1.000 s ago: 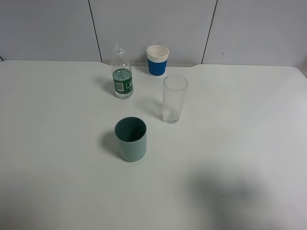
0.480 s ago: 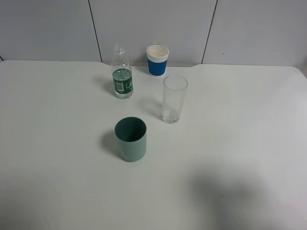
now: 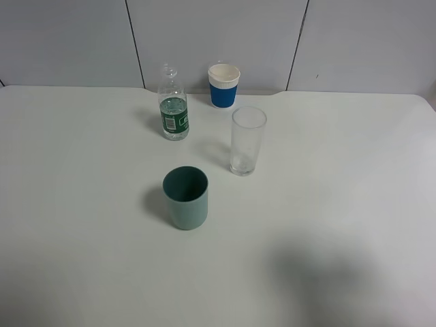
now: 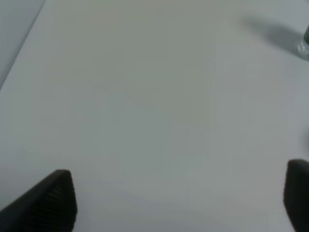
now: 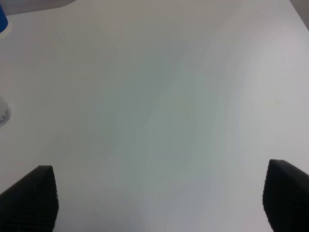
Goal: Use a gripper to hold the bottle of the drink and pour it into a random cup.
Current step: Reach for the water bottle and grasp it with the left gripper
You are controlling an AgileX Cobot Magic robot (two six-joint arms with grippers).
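The bottle of the drink (image 3: 173, 103) stands upright and uncapped at the back of the white table (image 3: 82, 204), clear plastic with a dark green label. The cup (image 3: 247, 140), a tall clear glass, stands to its right and slightly nearer. Neither arm appears in the exterior high view. My left gripper (image 4: 181, 198) hovers over bare table with its black fingers (image 4: 50, 200) wide apart, open and empty; the bottle's base (image 4: 304, 44) peeks in at that frame's edge. In the right wrist view my right gripper (image 5: 159, 195) is likewise open over bare table, holding nothing.
A short teal cup (image 3: 185, 197) stands in front of the bottle, toward the table's middle. A blue cup with a white rim (image 3: 223, 85) sits at the back by the grey panelled wall. A soft shadow lies on the near right of the table.
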